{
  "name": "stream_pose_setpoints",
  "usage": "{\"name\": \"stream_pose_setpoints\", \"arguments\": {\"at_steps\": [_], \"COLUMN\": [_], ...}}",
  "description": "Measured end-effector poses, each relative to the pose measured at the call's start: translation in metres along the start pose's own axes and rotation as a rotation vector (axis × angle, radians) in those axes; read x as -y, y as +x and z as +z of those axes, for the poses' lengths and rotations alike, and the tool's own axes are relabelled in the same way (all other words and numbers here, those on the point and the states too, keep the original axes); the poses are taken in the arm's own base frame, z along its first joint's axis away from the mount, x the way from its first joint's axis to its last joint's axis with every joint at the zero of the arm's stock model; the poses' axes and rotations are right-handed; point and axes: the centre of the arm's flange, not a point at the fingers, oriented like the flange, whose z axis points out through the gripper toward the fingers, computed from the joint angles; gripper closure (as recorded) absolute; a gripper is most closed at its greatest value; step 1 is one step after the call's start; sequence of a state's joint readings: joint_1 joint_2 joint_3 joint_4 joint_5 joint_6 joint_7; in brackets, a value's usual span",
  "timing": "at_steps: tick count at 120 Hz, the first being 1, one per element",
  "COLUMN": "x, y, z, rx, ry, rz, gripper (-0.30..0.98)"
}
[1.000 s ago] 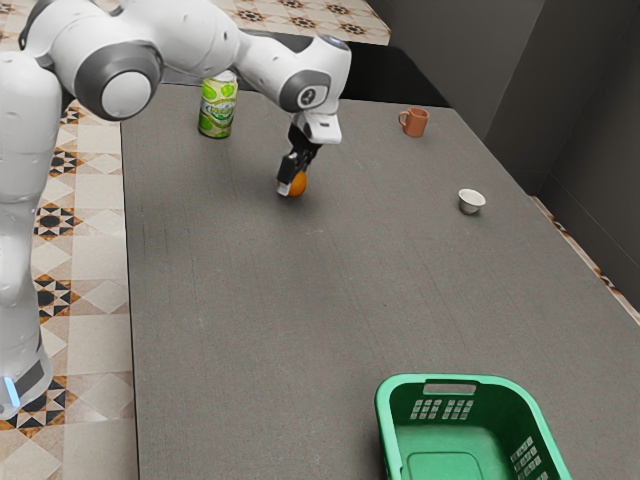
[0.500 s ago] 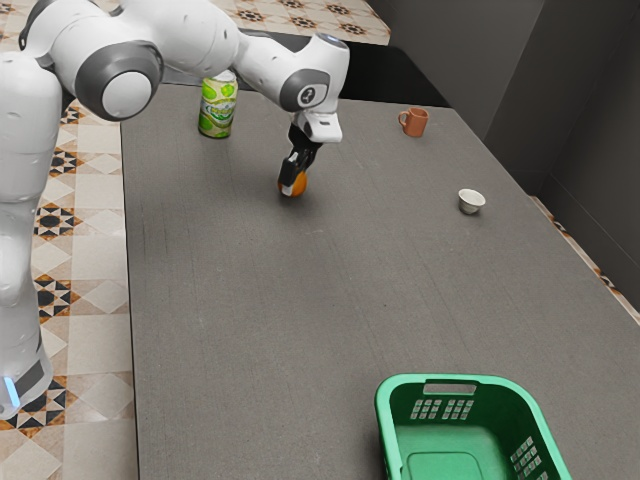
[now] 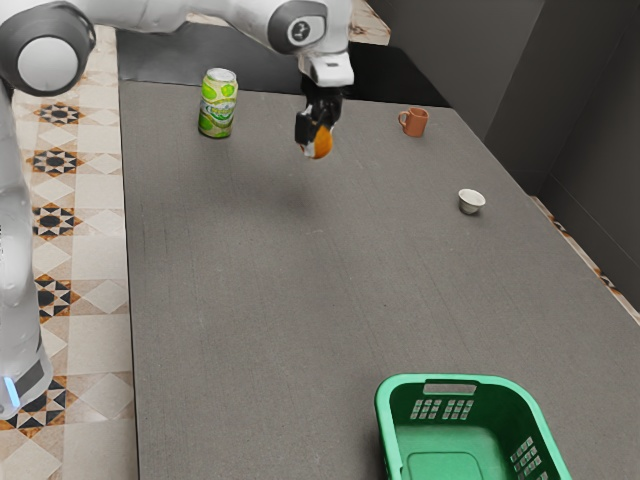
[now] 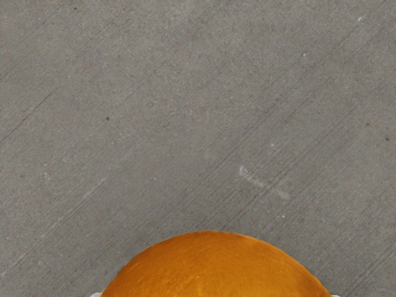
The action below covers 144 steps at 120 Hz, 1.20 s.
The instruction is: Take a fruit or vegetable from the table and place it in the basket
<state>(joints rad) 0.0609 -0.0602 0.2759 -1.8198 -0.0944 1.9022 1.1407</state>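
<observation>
Patterned tiles (image 3: 57,220) are bordering the grey worktop (image 3: 270,300); above it, near twelve o'clock in the exterior view, the end effector (image 3: 315,144) is clamping the orange (image 3: 324,143) from both sides. A weak squeeze could be letting it slip; low carrying could be clipping the basket (image 3: 495,405) toward five o'clock. The orange is looking round and faintly pebbled, the basket smooth, green, slotted.

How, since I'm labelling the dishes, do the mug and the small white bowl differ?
The mug is orange-brown; the bowl is white. The mug has a handle on its side, while none shows on the bowl. The mug's walls are nearly straight, whereas the bowl's narrow toward its base. Both stand upright on the gray table.
</observation>
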Motion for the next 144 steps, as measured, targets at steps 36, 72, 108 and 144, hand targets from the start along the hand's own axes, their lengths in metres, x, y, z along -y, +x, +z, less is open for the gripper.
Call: {"name": "stream_pose_setpoints", "arguments": {"at_steps": [36,72,108,144], "x": [-0.278,-0.462,-0.476,-0.472], "y": [0.273,0.445,0.472,0.472], "z": [-0.022,0.015,0.03,0.031], "rx": [-0.072,-0.182,-0.193,-0.187], "ry": [-0.04,-0.148,-0.128,-0.123], "rz": [0.615,0.96,0.897,0.844], "gripper": [0.32,0.32,0.32,0.04]}}
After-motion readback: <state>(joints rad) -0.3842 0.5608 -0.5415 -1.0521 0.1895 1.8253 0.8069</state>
